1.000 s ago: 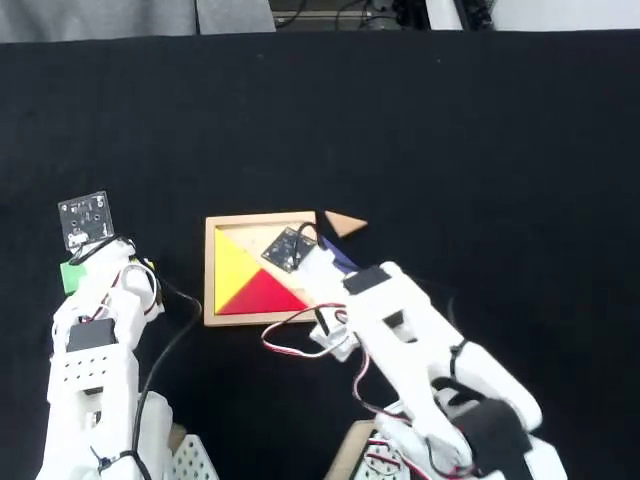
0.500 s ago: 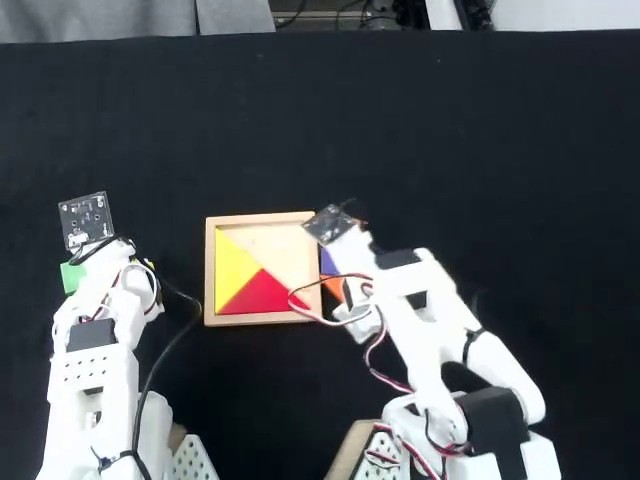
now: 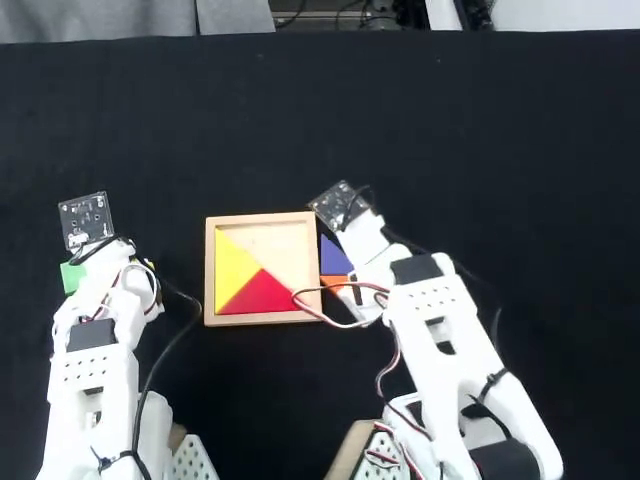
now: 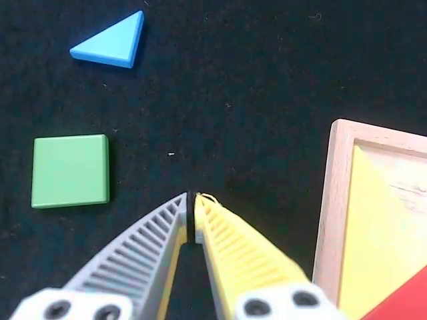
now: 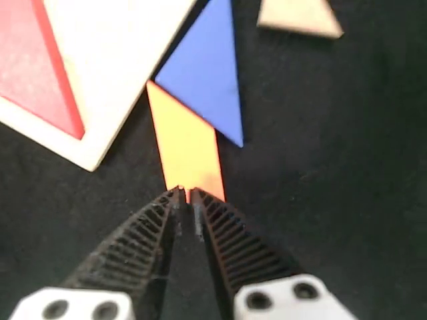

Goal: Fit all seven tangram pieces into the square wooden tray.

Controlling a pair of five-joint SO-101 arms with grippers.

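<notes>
The square wooden tray (image 3: pixel 211 270) holds a yellow triangle (image 3: pixel 235 268) and a red triangle (image 3: pixel 263 295). Just outside its right rim lie a blue triangle (image 3: pixel 333 257) and an orange parallelogram (image 3: pixel 335 286). My right gripper (image 5: pixel 185 195) is shut, its tips at the near end of the orange parallelogram (image 5: pixel 185 143). The blue triangle (image 5: pixel 203 73) and a tan triangle (image 5: pixel 299 17) lie beyond it. My left gripper (image 4: pixel 193 200) is shut over bare cloth left of the tray (image 4: pixel 330 213). A green square (image 4: pixel 70 171) and a light blue triangle (image 4: pixel 113 43) lie near it.
Black cloth covers the table. The right arm (image 3: pixel 430 320) stands right of the tray, the left arm (image 3: pixel 95 320) left of it beside the green square (image 3: pixel 70 275). Open cloth stretches behind the tray and to the far right.
The right arm has swung from over the tray's right half to its right side, uncovering the blue and orange pieces; its wrist now hides the tan triangle from above. The left arm has kept still.
</notes>
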